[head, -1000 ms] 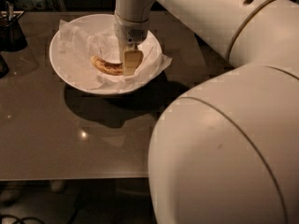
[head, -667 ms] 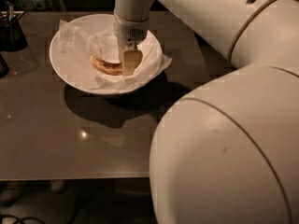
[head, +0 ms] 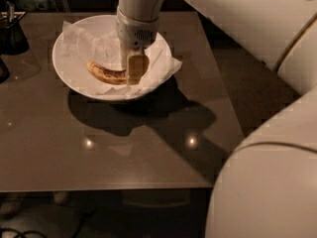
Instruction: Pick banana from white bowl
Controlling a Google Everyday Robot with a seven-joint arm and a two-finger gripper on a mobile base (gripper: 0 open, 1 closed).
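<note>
The white bowl stands at the back left of the brown table, lined with crumpled white paper. The banana, yellow-brown with dark speckles, lies in the bowl's front half, curving left to right. My gripper comes straight down from the white arm into the bowl, at the banana's right end and touching or just above it. That end of the banana is hidden behind the gripper.
A dark cup stands at the table's back left, and another dark object shows at the left edge. The table's front edge is near. My white arm and body fill the right side.
The gripper has moved slightly up and left over the banana's right end. The bowl lies about where it was, and the banana has moved a little left and toward the front with the gripper.
</note>
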